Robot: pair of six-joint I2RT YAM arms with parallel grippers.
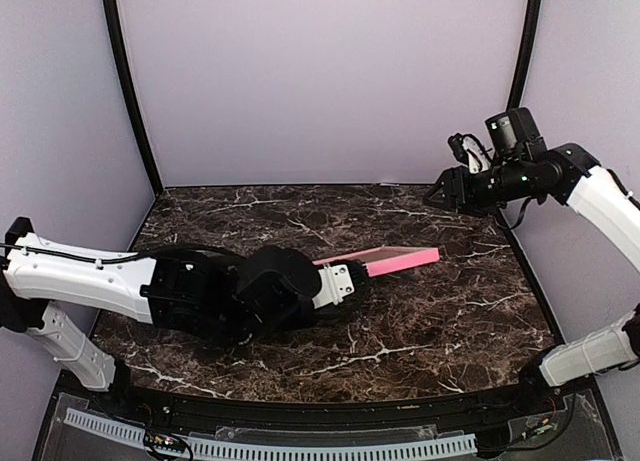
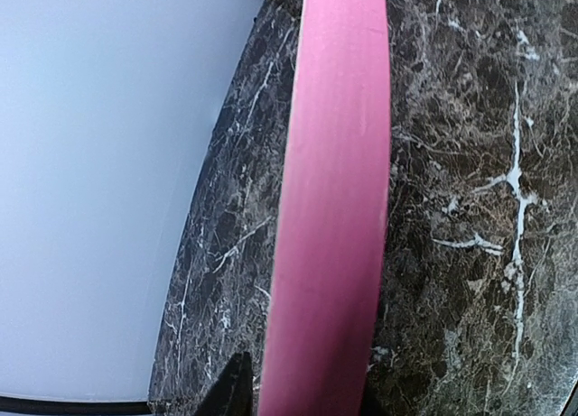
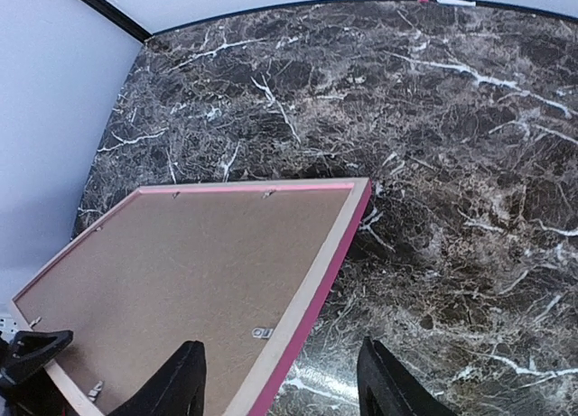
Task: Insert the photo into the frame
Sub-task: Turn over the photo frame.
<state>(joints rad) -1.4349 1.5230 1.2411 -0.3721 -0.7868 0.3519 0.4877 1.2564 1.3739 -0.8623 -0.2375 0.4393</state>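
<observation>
The frame (image 1: 400, 260) is pink-red on its edge and pale wood on the back. My left gripper (image 1: 345, 281) is closing on one rail, with the frame tilted above the marble table. In the left wrist view the pink rail (image 2: 334, 208) runs up between my dark fingertips (image 2: 233, 389). The right wrist view shows the frame's back (image 3: 316, 281) filled by a brown backing board (image 3: 181, 272) with small metal tabs. My right gripper (image 1: 440, 193) is open and empty, raised high at the back right, looking down on the frame's far corner. The photo is hidden.
The dark marble table (image 1: 430, 321) is bounded by lilac walls on the left, back and right, with black corner posts (image 1: 130, 91). My left arm lies low across the table's left half. A perforated white cable strip (image 1: 300, 446) runs along the near edge.
</observation>
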